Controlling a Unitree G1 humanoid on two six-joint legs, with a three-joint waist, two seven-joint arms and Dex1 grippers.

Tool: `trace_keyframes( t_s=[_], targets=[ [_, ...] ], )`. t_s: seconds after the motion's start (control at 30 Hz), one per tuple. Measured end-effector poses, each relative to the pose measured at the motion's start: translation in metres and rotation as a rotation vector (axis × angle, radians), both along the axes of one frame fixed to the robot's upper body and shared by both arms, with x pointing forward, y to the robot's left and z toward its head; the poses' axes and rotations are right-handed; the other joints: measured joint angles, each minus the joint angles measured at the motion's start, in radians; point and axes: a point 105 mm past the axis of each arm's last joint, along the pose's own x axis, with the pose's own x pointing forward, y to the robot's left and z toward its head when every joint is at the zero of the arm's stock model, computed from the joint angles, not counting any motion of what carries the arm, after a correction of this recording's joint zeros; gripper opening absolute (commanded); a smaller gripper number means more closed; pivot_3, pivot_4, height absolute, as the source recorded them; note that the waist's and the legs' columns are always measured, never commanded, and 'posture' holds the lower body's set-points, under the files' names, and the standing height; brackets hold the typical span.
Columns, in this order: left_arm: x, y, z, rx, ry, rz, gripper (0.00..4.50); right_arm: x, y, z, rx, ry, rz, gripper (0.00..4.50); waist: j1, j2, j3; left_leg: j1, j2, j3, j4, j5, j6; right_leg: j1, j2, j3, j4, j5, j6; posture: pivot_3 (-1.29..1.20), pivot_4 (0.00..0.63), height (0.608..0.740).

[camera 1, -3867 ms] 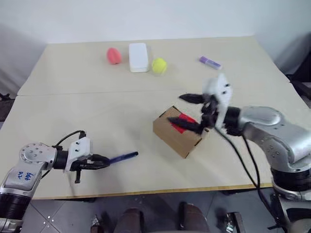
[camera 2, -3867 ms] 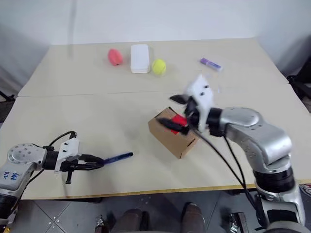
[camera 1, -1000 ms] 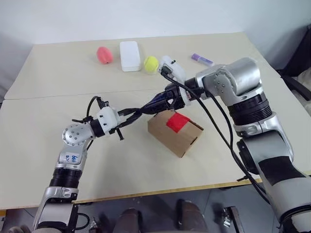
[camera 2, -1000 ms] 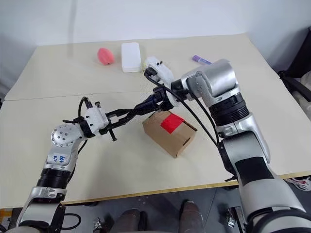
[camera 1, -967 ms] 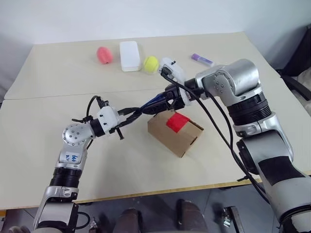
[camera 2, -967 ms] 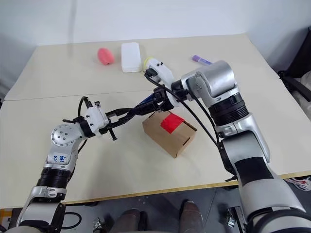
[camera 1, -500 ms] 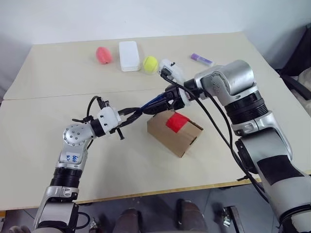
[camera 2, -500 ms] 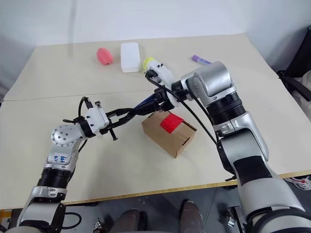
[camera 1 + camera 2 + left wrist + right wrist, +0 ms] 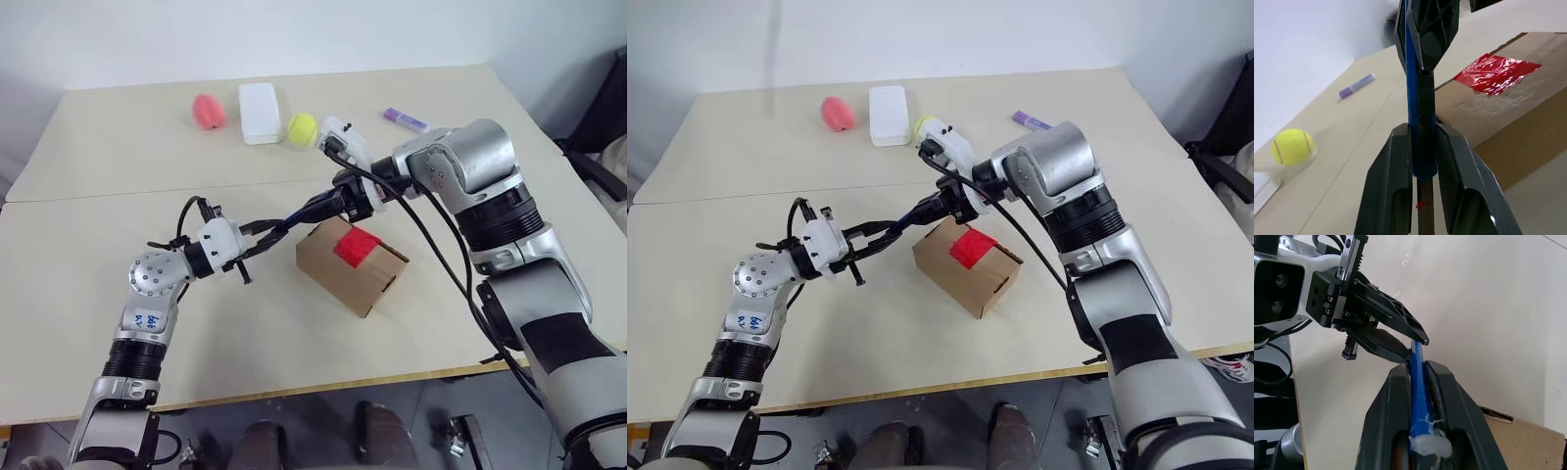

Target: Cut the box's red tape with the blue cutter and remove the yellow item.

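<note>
Now, blue cutter (image 9: 1417,132): up off the table, spanning both claws, above and beside the box's (image 9: 353,269) far-left corner.
Left gripper (image 9: 263,233): clenched on one end.
Right gripper (image 9: 1418,374): clamped on the other.
Red tape (image 9: 356,245): on top, uncut.

Bright, even light, soft shadows, sharp focus throughout.

Right pincer (image 9: 1420,377) closed on blue cutter (image 9: 1417,382)

Bare table (image 9: 88,255) left of box (image 9: 348,264)
</note>
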Motion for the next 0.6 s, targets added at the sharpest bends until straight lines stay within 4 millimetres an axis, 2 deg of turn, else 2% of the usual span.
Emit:
trace_keyframes(
  t_s=[0.2,0.37,0.47,0.6],
  targets=[
    [0.005,0.010,-0.010,-0.021,0.146,0.062,2.89,-0.002,-0.003,0.006,0.004,-0.033,0.005,0.13,-0.008,0.000,0.000,0.000,0.000,0.000,0.000,0.000,0.000,0.000,0.000,0.000,0.000,0.000,0.000,0.00,0.150,0.740],
    [0.010,0.033,0.002,-0.041,0.168,0.151,4.44,0.001,-0.007,0.016,0.044,-0.064,-0.033,0.13,-0.009,0.000,0.000,0.000,0.000,0.000,0.000,0.000,0.000,0.000,0.000,0.000,0.000,0.000,0.000,0.00,0.150,0.740],
    [0.005,0.050,0.014,-0.049,0.188,0.179,4.50,0.003,-0.016,0.026,0.083,-0.083,-0.071,0.13,-0.009,0.000,0.000,0.000,0.000,0.000,0.000,0.000,0.000,0.000,0.000,0.000,0.000,0.000,0.000,0.00,0.150,0.740],
    [-0.017,0.065,0.021,-0.084,0.309,0.153,4.50,0.007,-0.046,0.038,0.140,-0.106,-0.179,0.13,-0.006,0.000,0.000,0.000,0.001,0.000,-0.001,-0.001,-0.001,0.000,0.000,-0.001,0.000,0.000,0.000,0.00,0.150,0.740]
  ],
)
